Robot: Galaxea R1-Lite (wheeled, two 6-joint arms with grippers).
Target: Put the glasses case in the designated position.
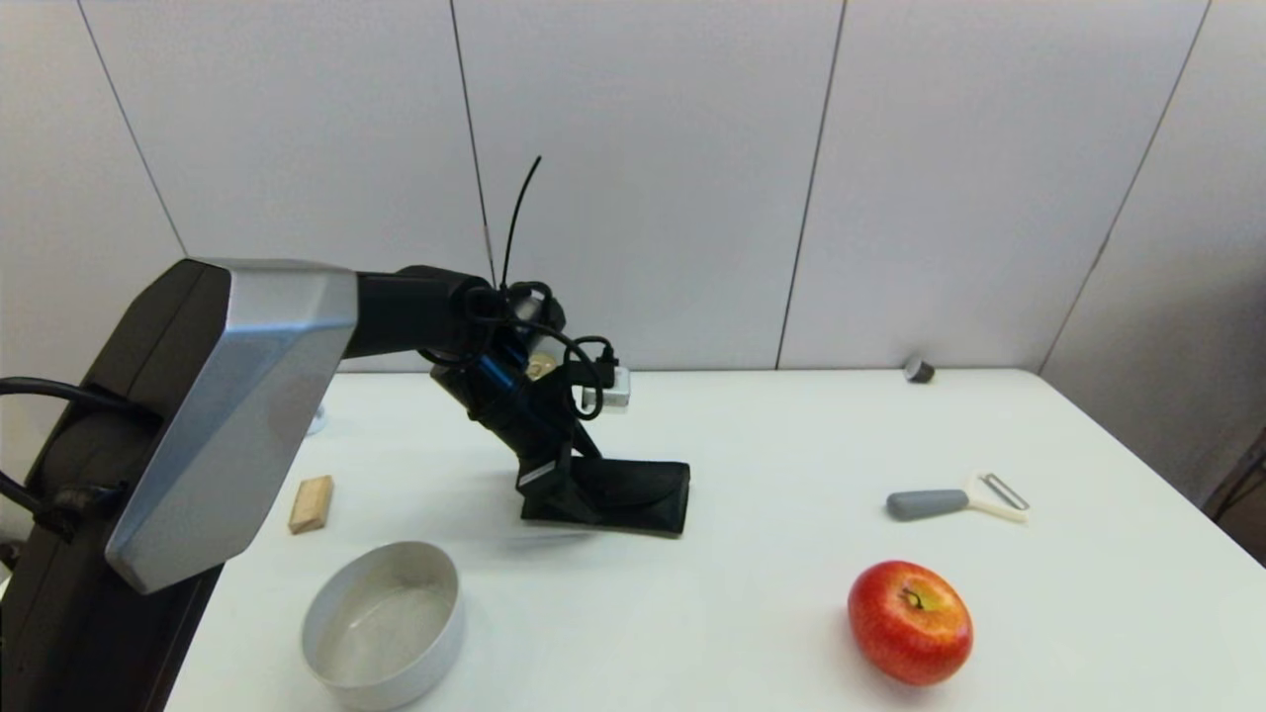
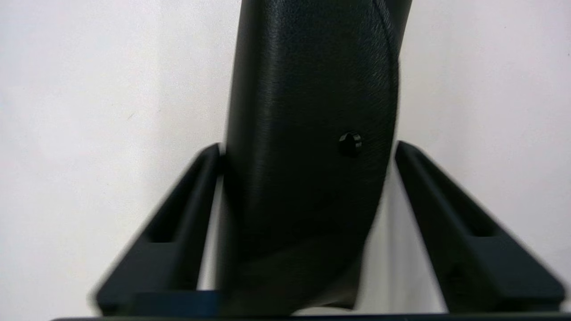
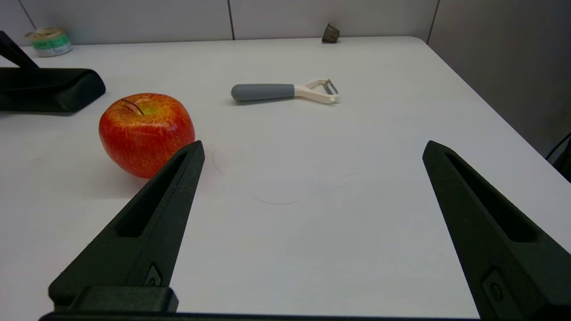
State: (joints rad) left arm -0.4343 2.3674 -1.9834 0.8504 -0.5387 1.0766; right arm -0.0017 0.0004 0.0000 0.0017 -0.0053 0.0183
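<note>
The left gripper stands over one end of the case, fingers to either side of the black pouch; both fingers touch its edges, closed on it. The case lies flat on the bench, mid-bench and beyond the bowl, apparently lined up lengthwise between the fingers, just grasped or just set down. The right gripper hangs idle and spread wide over bare bench near the apple. On the bench: one case, one bowl, one apple, one peeler, one wooden block, one tin and one small dark object by the wall.
</note>
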